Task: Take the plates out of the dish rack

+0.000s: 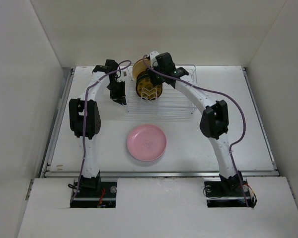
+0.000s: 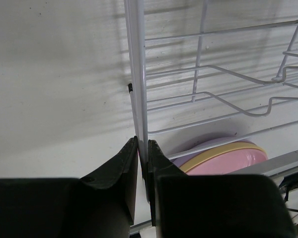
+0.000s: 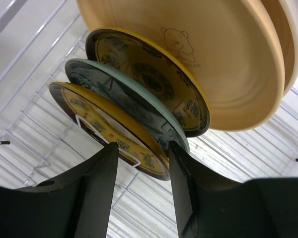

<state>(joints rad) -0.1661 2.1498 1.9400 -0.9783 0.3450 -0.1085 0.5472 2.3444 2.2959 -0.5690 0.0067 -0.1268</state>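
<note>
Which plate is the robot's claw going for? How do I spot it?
Find the wire dish rack at the table's far side, where plates stand on edge. The one whose rim sits between the right gripper's fingers is the end plate: small, dark, with a yellow-gold pattern, while the teal plate stands behind it.

From above and behind, your top view takes the whole table (image 1: 258, 124); left wrist hugs the rack (image 1: 181, 106); right wrist sits close on its plates (image 3: 154, 79); all share the rack.
</note>
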